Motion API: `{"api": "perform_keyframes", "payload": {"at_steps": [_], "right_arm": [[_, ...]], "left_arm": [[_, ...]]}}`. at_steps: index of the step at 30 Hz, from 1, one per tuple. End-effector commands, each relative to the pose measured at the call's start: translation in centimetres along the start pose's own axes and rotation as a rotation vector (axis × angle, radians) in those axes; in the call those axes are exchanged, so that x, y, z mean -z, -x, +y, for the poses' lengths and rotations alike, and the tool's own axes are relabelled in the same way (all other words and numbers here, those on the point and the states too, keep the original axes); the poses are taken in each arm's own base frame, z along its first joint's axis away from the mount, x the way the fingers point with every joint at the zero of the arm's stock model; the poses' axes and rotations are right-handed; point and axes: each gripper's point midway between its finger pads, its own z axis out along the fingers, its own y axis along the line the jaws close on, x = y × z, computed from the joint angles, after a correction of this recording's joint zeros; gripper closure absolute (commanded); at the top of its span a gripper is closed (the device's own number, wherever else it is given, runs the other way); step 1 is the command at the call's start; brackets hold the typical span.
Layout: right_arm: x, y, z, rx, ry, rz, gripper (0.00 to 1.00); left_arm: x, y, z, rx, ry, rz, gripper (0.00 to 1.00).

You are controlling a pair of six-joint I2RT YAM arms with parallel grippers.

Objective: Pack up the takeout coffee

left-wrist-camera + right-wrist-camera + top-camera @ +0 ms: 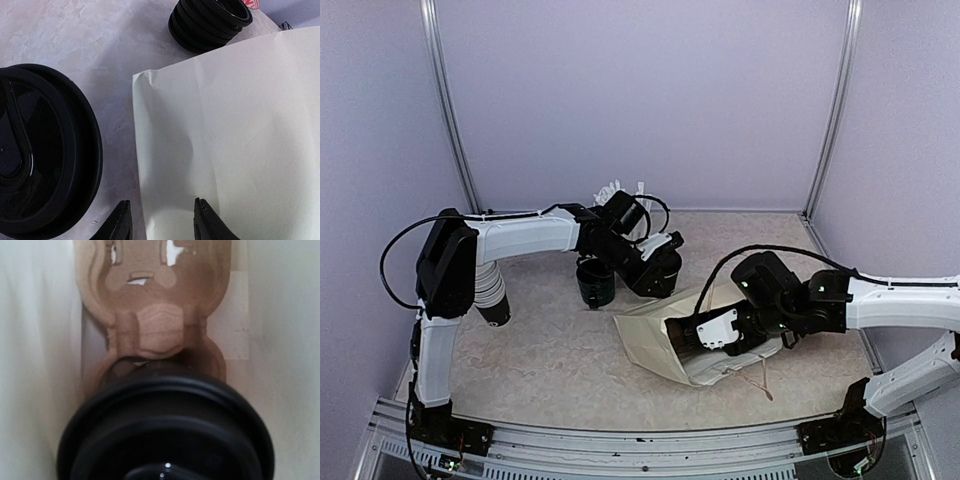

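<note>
One lidded takeout cup (40, 150) sits unpacked on the counter (100, 40) beside the left pincer (161, 205), jaws apart and empty over the paper bag (240, 140), while rightward a second cup (165, 435) is already inside the bag at the right pincer (705, 332), whose grip I cannot tell.

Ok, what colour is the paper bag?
Plain cream; the paper bag shows best in the left wrist view.

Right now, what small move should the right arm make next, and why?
Probably ease the lidded cup deeper toward the cardboard carrier: the right gripper is already inside the paper bag, and the carrier sits just beyond the cup.
</note>
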Motion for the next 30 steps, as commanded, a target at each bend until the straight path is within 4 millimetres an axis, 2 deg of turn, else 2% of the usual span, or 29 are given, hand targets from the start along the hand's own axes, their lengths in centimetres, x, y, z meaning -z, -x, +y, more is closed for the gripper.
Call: {"api": "perform_keyframes", "payload": {"at_steps": [1, 7, 13, 18, 22, 25, 29, 30], "right_arm": [[-0.9, -1.6, 2.5, 0.001, 0.065, 0.057, 0.46], [-0.8, -1.7, 2.2, 0.007, 0.048, 0.057, 0.47], [-1.0, -1.9, 0.9, 0.027, -0.046, 0.062, 0.47], [-1.1, -2.2, -1.1, 0.035, -0.135, 0.084, 0.47], [-1.1, -2.1, -1.3, 0.025, -0.139, 0.082, 0.47], [-1.1, -1.9, -0.4, 0.002, -0.077, 0.064, 0.46], [-0.8, -1.3, 2.3, -0.030, 0.095, 0.037, 0.46], [-0.7, -1.2, 2.3, -0.042, 0.112, 0.038, 0.46]], "left_arm": [[-1.1, -1.8, 0.4, 0.031, -0.017, 0.042, 0.57], [-1.4, -1.6, 1.2, 0.040, -0.002, 0.040, 0.57], [-2.2, -2.2, 1.7, 0.054, 0.003, 0.059, 0.55], [-2.4, -2.7, 1.6, 0.058, -0.008, 0.069, 0.55], [-2.4, -2.6, 1.5, 0.057, -0.016, 0.065, 0.55], [-2.4, -2.5, 1.6, 0.058, -0.019, 0.063, 0.55], [-2.5, -2.2, 1.3, 0.060, -0.043, 0.053, 0.55], [-2.4, -2.1, 1.1, 0.060, -0.053, 0.050, 0.56]]}}
